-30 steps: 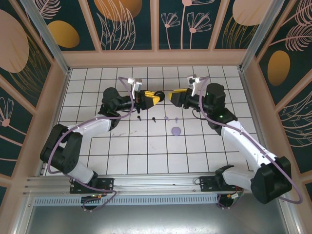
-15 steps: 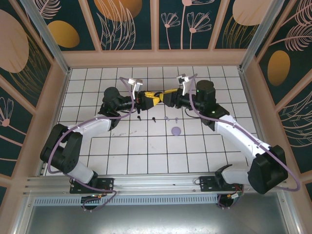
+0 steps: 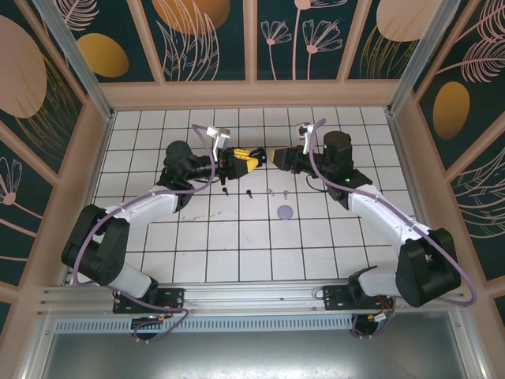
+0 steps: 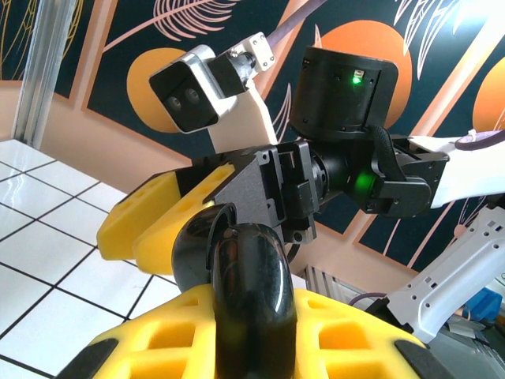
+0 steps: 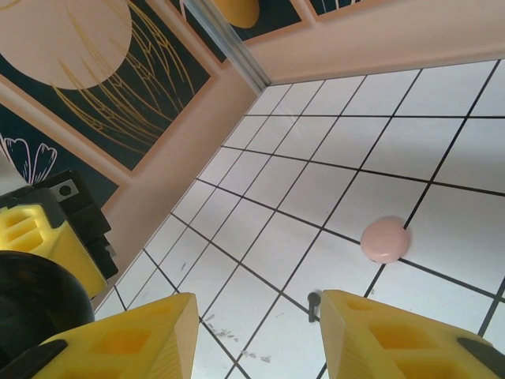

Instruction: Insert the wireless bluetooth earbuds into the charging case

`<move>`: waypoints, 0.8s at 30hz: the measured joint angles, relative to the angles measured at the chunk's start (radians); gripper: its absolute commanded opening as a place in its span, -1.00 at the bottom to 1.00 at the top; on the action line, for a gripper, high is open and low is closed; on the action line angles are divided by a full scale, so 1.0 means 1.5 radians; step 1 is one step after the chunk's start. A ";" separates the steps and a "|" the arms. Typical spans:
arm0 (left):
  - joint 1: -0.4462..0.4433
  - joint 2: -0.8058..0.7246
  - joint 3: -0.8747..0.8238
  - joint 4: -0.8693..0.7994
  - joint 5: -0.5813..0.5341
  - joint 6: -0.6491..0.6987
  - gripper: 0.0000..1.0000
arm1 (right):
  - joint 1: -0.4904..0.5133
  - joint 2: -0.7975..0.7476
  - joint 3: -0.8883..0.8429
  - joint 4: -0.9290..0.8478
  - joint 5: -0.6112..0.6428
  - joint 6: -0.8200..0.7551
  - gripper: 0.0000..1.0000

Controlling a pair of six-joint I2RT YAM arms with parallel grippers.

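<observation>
Left gripper is clamped tight on the black charging case, holding it up at far centre. The right gripper faces it, jaws half apart and empty, likely to open the lid. The earbuds lie untouched on the tiled table, just nearer.

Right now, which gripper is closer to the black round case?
Left. The left gripper is shut on the black round case and holds it up above the table. The right gripper faces it from close by, with its jaws open.
</observation>
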 measured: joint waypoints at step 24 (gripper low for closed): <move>0.001 0.002 0.000 0.017 -0.002 0.000 -1.00 | 0.065 -0.052 -0.002 -0.023 -0.013 0.000 -0.22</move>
